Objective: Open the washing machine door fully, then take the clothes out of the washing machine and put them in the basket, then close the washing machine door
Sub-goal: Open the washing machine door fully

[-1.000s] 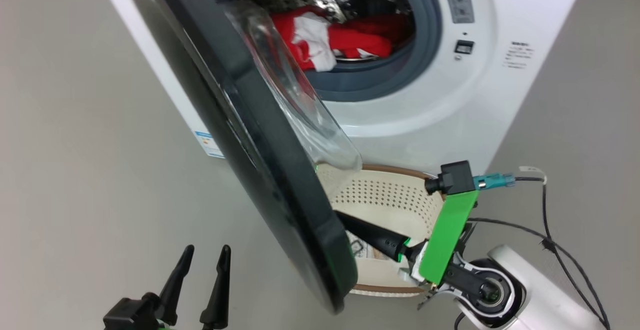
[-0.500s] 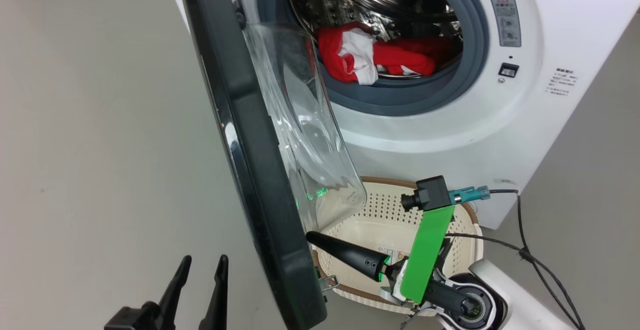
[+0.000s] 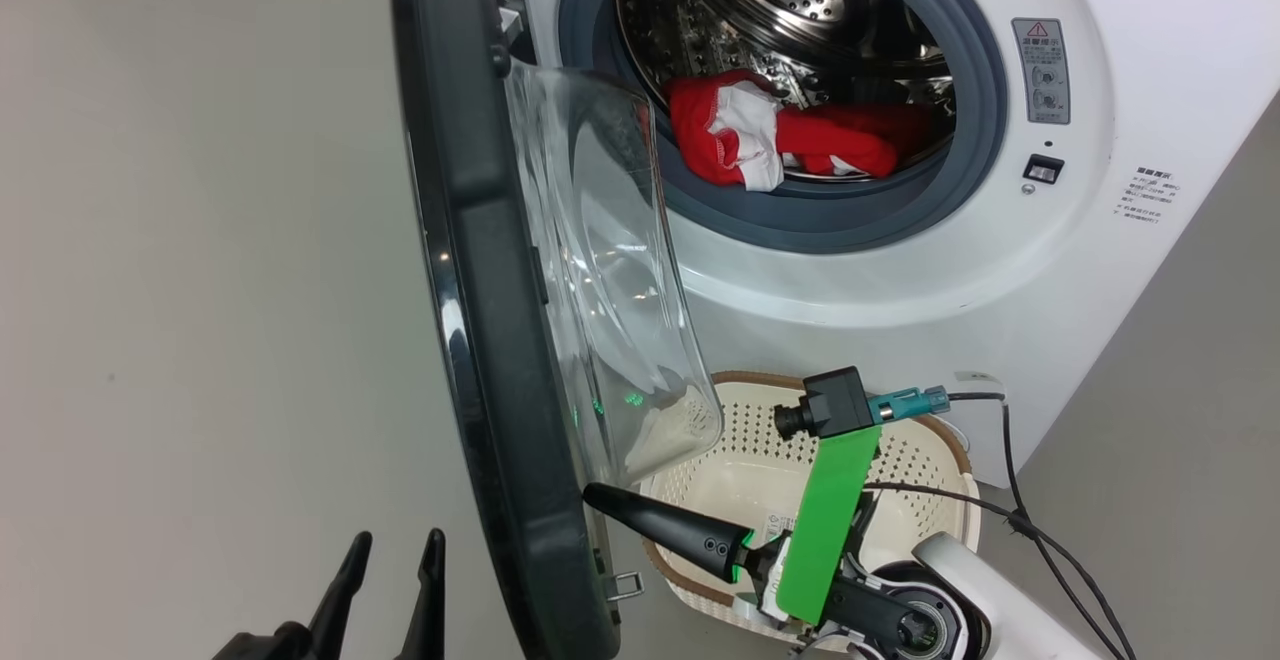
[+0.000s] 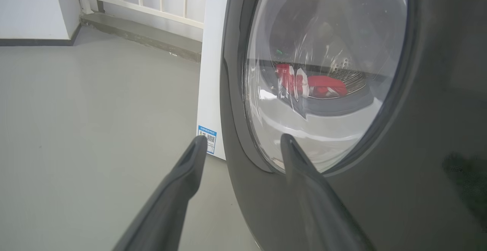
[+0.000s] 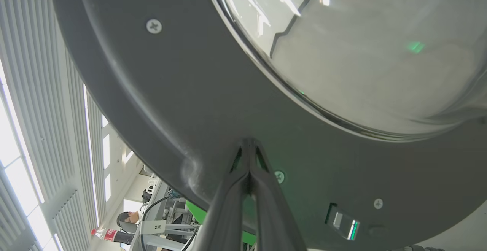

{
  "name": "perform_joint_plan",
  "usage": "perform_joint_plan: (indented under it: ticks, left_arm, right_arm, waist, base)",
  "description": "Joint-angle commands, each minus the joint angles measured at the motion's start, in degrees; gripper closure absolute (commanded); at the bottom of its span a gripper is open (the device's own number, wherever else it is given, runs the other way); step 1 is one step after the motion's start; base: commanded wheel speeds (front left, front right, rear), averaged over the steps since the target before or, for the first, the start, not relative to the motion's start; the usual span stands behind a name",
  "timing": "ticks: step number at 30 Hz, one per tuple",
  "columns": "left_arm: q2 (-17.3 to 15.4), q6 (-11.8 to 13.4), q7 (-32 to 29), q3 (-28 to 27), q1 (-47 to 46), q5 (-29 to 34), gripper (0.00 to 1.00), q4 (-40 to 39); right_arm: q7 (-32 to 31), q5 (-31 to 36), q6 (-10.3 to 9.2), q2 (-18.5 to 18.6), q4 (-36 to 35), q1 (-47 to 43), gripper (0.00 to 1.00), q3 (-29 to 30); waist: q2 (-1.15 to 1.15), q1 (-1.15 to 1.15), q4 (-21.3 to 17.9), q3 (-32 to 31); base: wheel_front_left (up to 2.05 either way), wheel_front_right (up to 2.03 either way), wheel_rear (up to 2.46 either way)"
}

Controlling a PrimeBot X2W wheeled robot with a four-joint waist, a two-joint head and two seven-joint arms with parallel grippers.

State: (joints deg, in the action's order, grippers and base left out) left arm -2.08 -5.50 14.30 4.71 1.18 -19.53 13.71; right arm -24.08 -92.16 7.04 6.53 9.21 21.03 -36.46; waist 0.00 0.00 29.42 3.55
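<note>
- With its hinge side at the far left of the opening, the washing machine door (image 3: 480, 340) stands swung out towards the near side, edge-on to the head camera. Its clear glass bowl (image 3: 610, 270) bulges to the right.
- The washing machine (image 3: 900, 280) stands at the far right on the grey floor (image 3: 200, 290), with its steel drum (image 3: 800, 0) open to view.
- The clothes (image 3: 780, 135), red with a white panel, lie low in the drum, bunched against the near lip of the grey-blue rubber ring (image 3: 800, 220).
- The basket (image 3: 930, 460) sits on the floor just before the machine, below the opening and to the right of the door. A sticker (image 3: 775, 525) shows on its bottom.
- The right fingers (image 3: 650, 525) are pressed together and hold nothing. They reach left across the near rim of the basket.
- In the right wrist view, the tips of the right fingers (image 5: 237, 182) meet the door's dark inner face just below the glass bowl.
- The left fingers (image 3: 430, 580) are spread wide and empty, low at the near left on the door's outer side.
- In the left wrist view, one of the left fingers (image 4: 190, 167) lies over the floor and the other lies across the door's outer face. Whether that one touches the door cannot be told.
</note>
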Motion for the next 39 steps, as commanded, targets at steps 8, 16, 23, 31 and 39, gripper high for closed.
perform_joint_plan:
  ticks: [8, 16, 23, 31, 39]
  left_arm:
    - [-0.79, 0.22, 0.70, -2.05, 0.04, 0.47, 0.00, -1.57]
    - [-0.79, -0.27, 0.70, -2.58, -0.05, 0.68, 0.00, -1.19]
    - [-0.79, -0.58, 0.70, -3.26, 0.02, 0.68, 0.00, -0.95]
    - [-0.79, -0.80, 0.70, -4.00, -0.15, 0.37, 0.00, -0.73]
    - [-0.79, -0.94, 0.70, -4.75, -0.14, 0.23, 0.00, -0.32]
  right_arm:
    - [2.05, 2.99, 0.45, -0.84, 0.32, -1.20, 0.87, -0.01]
    - [7.65, 5.31, 0.45, 1.74, 4.64, -3.28, 0.00, 1.09]
    - [12.82, 5.93, 0.45, 4.29, 7.83, -6.10, 0.00, 2.14]
    - [20.93, 9.54, 0.45, 7.04, 12.16, -8.19, 0.00, 1.97]
    - [31.91, 17.10, 0.45, 9.74, 18.29, -6.85, 0.00, -2.03]
  waist:
    - [0.00, 0.00, -0.48, -0.98]
    - [0.00, 0.00, -1.63, -1.20]
    - [0.00, 0.00, -2.72, -1.37]
    - [0.00, 0.00, -3.51, -1.08]
    - [0.00, 0.00, -4.31, -1.01]
  base:
    - [0.00, 0.00, 0.00]
    - [0.00, 0.00, 0.00]
    - [0.00, 0.00, 0.00]
    - [0.00, 0.00, 0.00]
    - [0.00, 0.00, 0.00]
